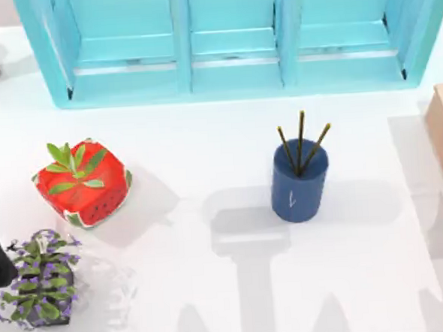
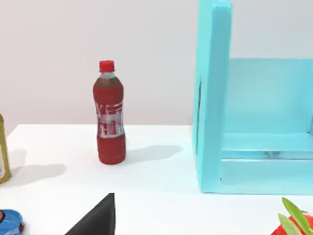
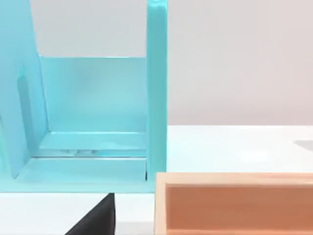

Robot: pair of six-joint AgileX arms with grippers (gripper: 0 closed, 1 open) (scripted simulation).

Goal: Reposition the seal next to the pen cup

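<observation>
A dark gripper tip [image 2: 98, 218] edges the left wrist view's bottom; its state I cannot tell. Behind stands a red bottle [image 2: 109, 115]. The top view's centre-right holds the pen cup [image 1: 299, 182] on the bench [image 1: 214, 287].

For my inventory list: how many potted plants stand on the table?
2: the red watermelon cube planter at the table's left, and the purple-flowered plant just in front of it. Others may lie outside the views.
</observation>
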